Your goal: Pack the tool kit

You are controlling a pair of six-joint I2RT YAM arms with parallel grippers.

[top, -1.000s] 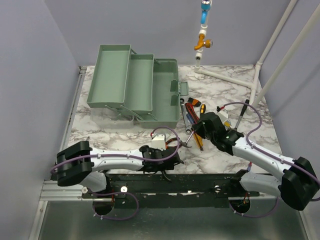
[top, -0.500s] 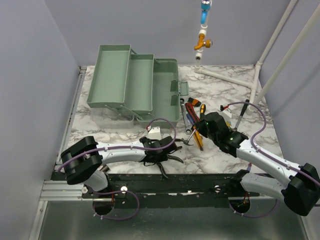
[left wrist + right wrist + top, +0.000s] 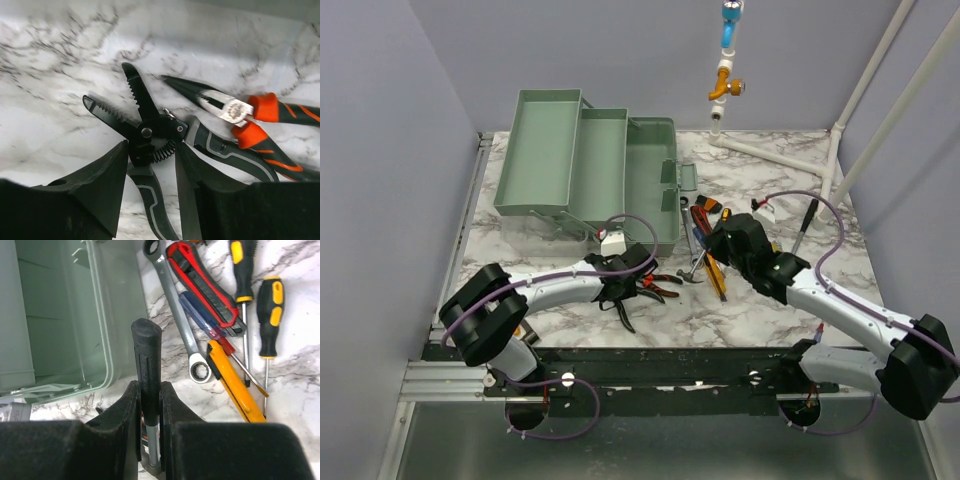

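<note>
Left jaws: straddling black pliers [image 3: 150,125] at the pivot, lower centre of top view; gripped firmly or not, cannot tell; pivot likely chosen for balance
Right jaws: clamped on hammer [image 3: 146,350] handle near green toolbox [image 3: 655,180], upper left; likely bound for it
Left arm: low, stretched rightward over desk [image 3: 760,190]
Right arm: reaching leftward from lower right

Robot test cell, lab-type. Bare lilac walls [image 3: 380,150] enclose a marble-print table [image 3: 760,185]. Well beyond the right gripper [image 3: 148,395]: white pipes [image 3: 871,60], hanging brass valve [image 3: 724,85].
</note>
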